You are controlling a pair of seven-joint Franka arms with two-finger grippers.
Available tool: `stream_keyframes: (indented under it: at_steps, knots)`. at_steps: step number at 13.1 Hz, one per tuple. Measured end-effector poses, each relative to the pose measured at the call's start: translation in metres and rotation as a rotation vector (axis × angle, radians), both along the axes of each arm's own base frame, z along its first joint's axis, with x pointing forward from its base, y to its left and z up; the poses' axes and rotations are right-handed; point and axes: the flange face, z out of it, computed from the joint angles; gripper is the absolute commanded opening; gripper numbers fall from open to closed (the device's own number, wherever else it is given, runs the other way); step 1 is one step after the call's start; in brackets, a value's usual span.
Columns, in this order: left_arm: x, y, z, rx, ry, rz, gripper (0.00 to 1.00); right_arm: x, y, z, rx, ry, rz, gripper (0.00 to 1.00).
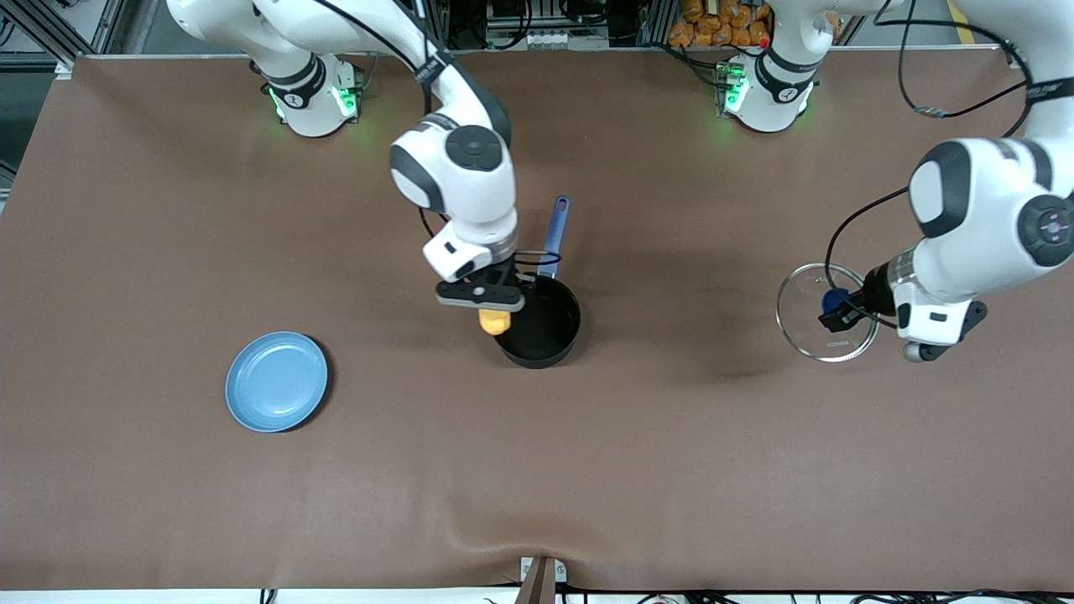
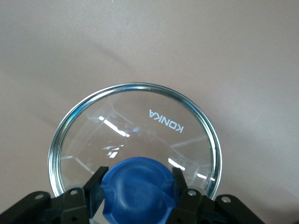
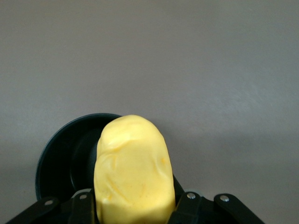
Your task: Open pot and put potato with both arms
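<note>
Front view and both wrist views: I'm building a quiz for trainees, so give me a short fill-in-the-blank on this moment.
1. The right gripper holds the ____ over the rim of the open pot.
2. The left gripper grips the glass lid by its blue ____.
3. The pot's long handle is ____ in colour.
4. Toward the right arm's end of the table lies a light-blue ____.

Missing words: potato; knob; blue; plate

Evenly and brightly lit from overhead across the brown cloth-covered table (image 1: 168, 470), with no harsh glare. Soft diffuse shadows beside the small round black saucepan (image 1: 541, 331) and under both arms. White streaks of ceiling-light reflection on the round glass lid (image 2: 140, 121). Green indicator glow at both arm bases. Slightly soft close up on the yellow lumpy potato (image 3: 133, 170). Sharp elsewhere.
</note>
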Motion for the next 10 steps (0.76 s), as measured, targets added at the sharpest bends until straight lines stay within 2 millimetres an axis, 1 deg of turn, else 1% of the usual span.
stream_keyframes:
  at_steps: [2,5,7,10]
  knots:
    - [0.000,0.001,-0.029,0.007,-0.010,0.000,0.00,-0.007,0.017,-0.016,-0.025,-0.003,0.039,0.05]
    - [-0.005,0.003,-0.062,0.016,-0.049,0.008,0.00,-0.022,0.044,-0.049,-0.047,0.013,0.086,0.05]
    - [-0.011,0.004,-0.077,0.021,-0.069,0.012,0.00,-0.026,0.051,-0.068,-0.063,0.023,0.101,0.05]
    - [-0.015,0.000,-0.094,0.023,-0.088,0.008,0.00,-0.026,0.054,-0.081,-0.076,0.021,0.115,0.05]
